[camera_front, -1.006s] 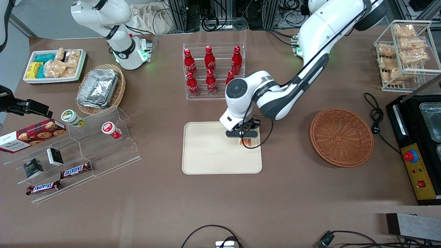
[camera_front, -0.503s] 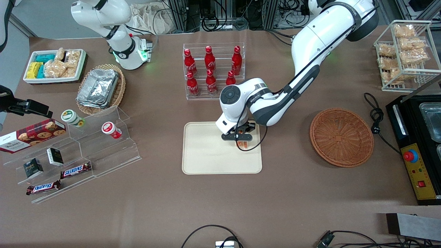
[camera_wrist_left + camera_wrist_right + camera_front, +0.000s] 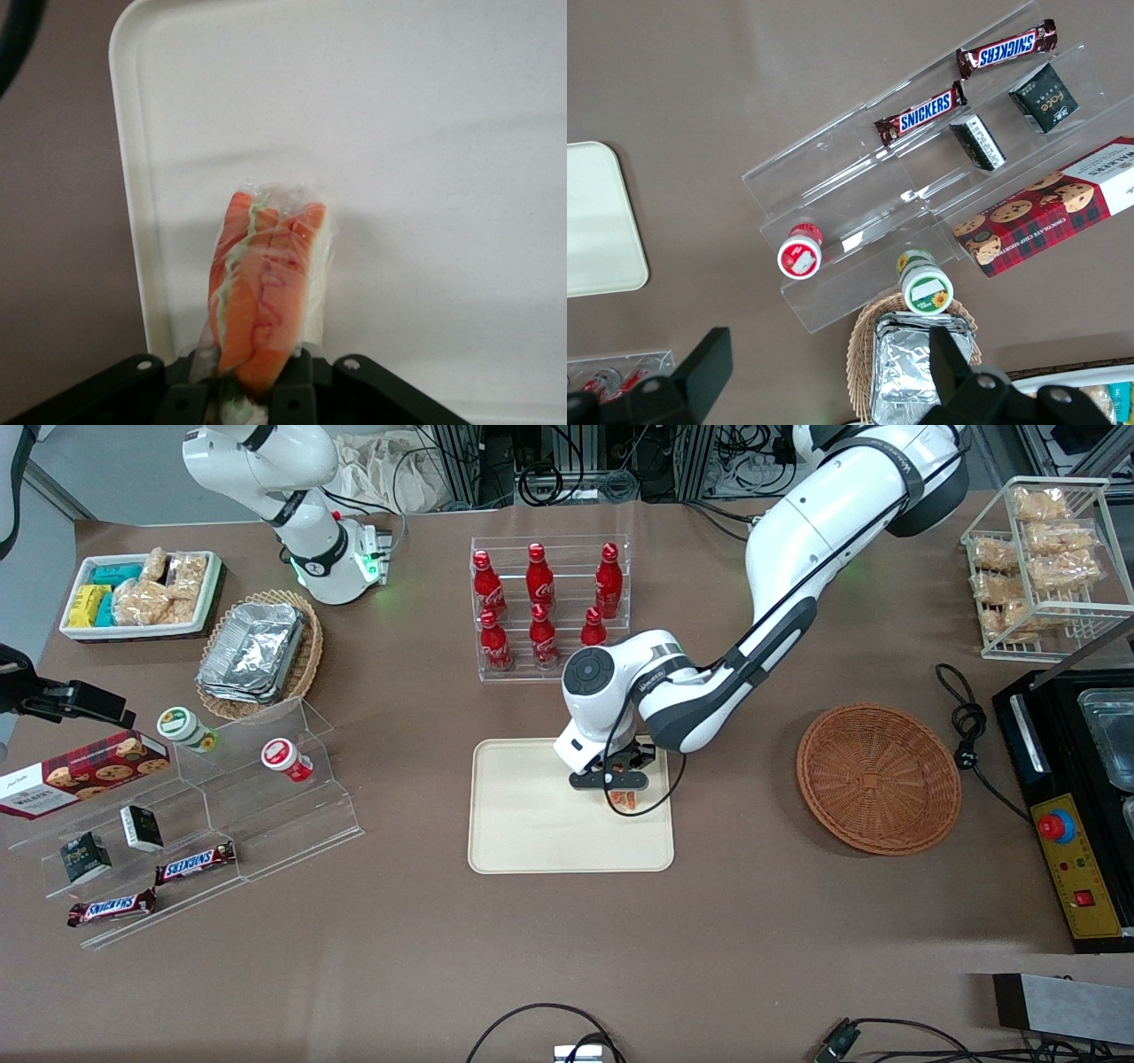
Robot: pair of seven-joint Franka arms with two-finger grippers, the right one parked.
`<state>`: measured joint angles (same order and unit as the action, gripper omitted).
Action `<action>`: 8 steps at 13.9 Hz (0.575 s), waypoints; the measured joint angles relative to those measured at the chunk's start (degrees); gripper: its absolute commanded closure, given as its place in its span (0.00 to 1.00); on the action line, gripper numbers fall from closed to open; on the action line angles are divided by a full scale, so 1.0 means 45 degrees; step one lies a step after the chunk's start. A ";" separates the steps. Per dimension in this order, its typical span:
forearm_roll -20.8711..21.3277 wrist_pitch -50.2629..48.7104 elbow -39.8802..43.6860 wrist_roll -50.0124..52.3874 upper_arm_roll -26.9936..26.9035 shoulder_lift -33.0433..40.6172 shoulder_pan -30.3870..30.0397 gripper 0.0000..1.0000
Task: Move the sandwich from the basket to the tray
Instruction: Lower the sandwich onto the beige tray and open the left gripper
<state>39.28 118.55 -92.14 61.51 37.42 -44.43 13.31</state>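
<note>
Low over the tray, at the edge toward the working arm's end of the bench: the hand, clamped on the sandwich. Seen from the wrist, fingers closed on the wedge's narrow end, orange and green filling facing the camera under clear wrap, pale bread along one side. Hangs over the tray's cream surface close to the rim; perhaps just clear of it rather than resting on it, though hard to judge from either view. From the front, only a sliver of orange showing beneath the black fingers. Basket sitting well apart from the tray, toward the working arm's end, with nothing in it. Farther from the front camera than the tray, a clear rack of red bottles. Toward the parked arm's end, a tiered acrylic stand with chocolate bars, small boxes and two little tubs, a cookie box beside it, a lighter wicker basket of foil containers and a white bin of snack packets.
</note>
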 measured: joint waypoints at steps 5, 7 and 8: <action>0.0023 0.0000 0.0082 0.0022 -0.0104 -0.0050 0.0000 0.27; 0.0086 0.0000 0.0090 0.0028 -0.0105 -0.0054 0.0000 0.00; 0.0113 0.0000 0.0091 0.0036 -0.0111 -0.0062 0.0001 0.00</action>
<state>39.78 118.55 -91.73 61.67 36.92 -44.71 13.31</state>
